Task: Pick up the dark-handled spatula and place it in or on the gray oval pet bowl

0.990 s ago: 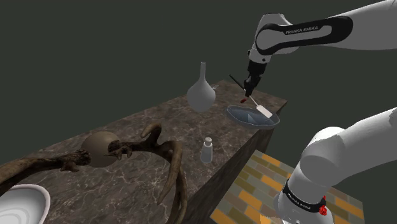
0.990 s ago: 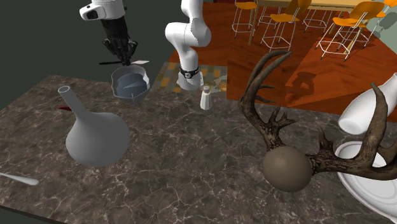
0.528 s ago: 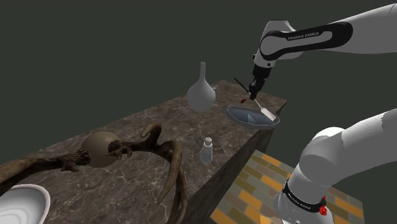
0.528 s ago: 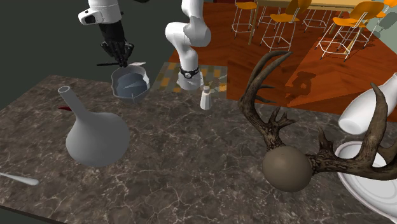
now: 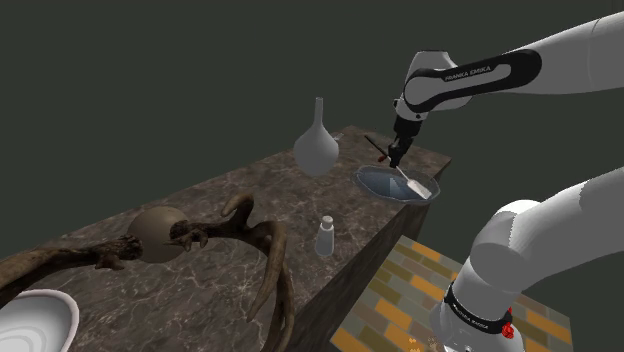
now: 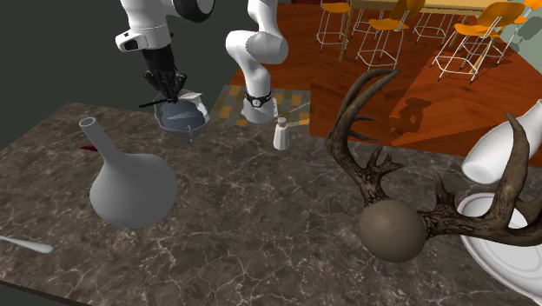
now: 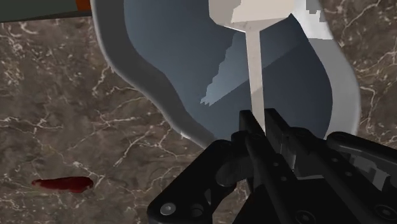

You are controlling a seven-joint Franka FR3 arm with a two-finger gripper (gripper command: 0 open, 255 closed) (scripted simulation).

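The gripper [image 5: 394, 159] is hanging right over the gray oval bowl [image 5: 375, 181] at the far end of the dark marble counter [image 5: 200, 200]. It's clamping down, nearly closed, on the spatula [image 5: 419, 186]. In the wrist view the two black fingers [image 7: 280, 137] are pinching the spatula [image 7: 254, 70] by its pale shaft. The white blade is poking out over the blue-gray inside of the bowl [image 7: 165, 70], toward the rim. Honestly can't tell if the blade is actually touching the bowl.

In the shoulder view the dark handle is sticking out of the gripper toward 10 o'clock and the blade is pointing down toward 4 o'clock, so the whole thing is tilting.

In the second exterior view the gripper [image 6: 171, 94] is sitting at about 11 o'clock in the picture, with the spatula [image 6: 196, 104] slanting across the bowl [image 6: 174, 120]. A white long-necked vase [image 6: 130, 187] is standing at 6 o'clock from the bowl and a small shaker [image 6: 281, 135] at 3 o'clock. An antler mount [image 6: 393, 230] is sitting well apart at 4 o'clock. A small red object, like a chili pepper, is lying on the counter [image 7: 63, 114] near the bowl.
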